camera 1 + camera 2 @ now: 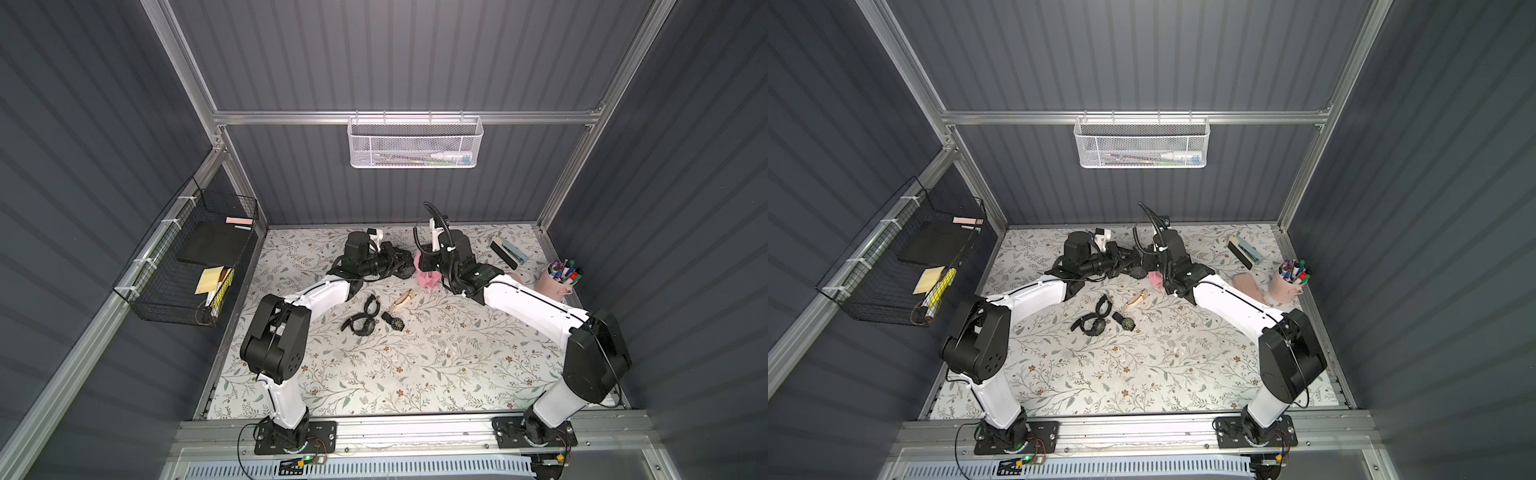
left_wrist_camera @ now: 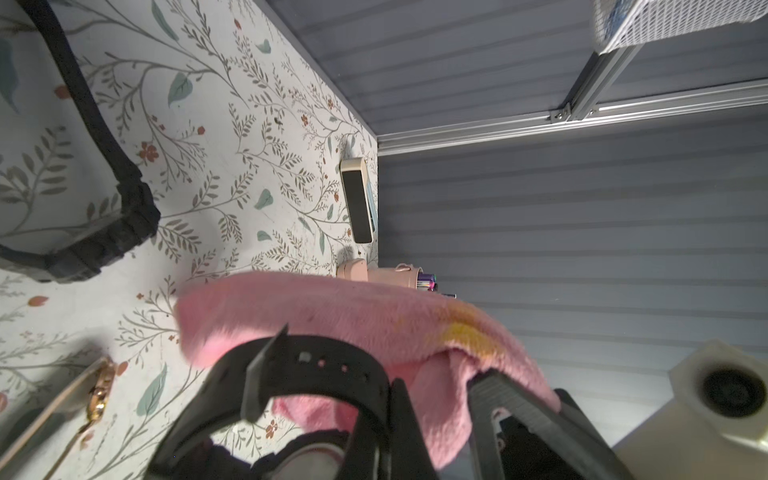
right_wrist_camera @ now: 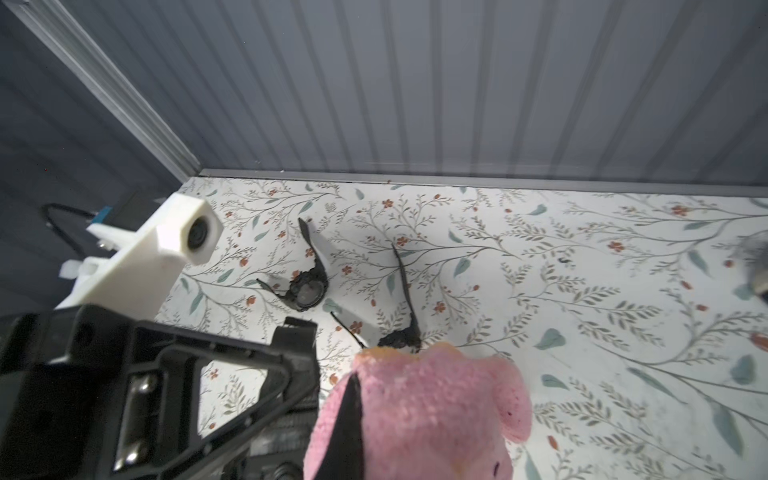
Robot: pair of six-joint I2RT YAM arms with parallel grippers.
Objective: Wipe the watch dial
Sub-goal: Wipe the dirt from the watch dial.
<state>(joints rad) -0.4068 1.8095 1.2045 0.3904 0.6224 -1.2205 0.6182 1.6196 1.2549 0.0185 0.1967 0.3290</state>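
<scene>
1. Right up against the left wrist lens, the watch (image 2: 316, 368) was seen as a black strap loop. It was held off the desk (image 1: 415, 374), toward the back, between the two arms. It was gripped by the left claw (image 1: 400, 266), which was clenched on it, apparently at the strap.
2. Pink cloth (image 3: 436, 395) was bunched over the right claw (image 3: 351, 411), which was clamped shut on it. That way a soft wad was presented instead of bare fingers.
3. As a guess at the why: the watch was lifted and steadied by one arm so the face could be rubbed by the other, with nothing sliding about on the desk.
4. Cloth and watch were brought right together, touching or as good as. The dial itself couldn't really be made out. It was tucked behind strap and cloth in the wrist views and hidden by the claws in both top views.
5. Pose-wise, both arms were stretched forward and bent inward in both top views, with the wrists pointed at each other. The left forearm was laid low and near level, while the right wrist was tipped down onto the meeting spot.
6. Several other watches (image 1: 359, 325) were seen lying on the desk nearer the arm bases, apart from the action.
</scene>
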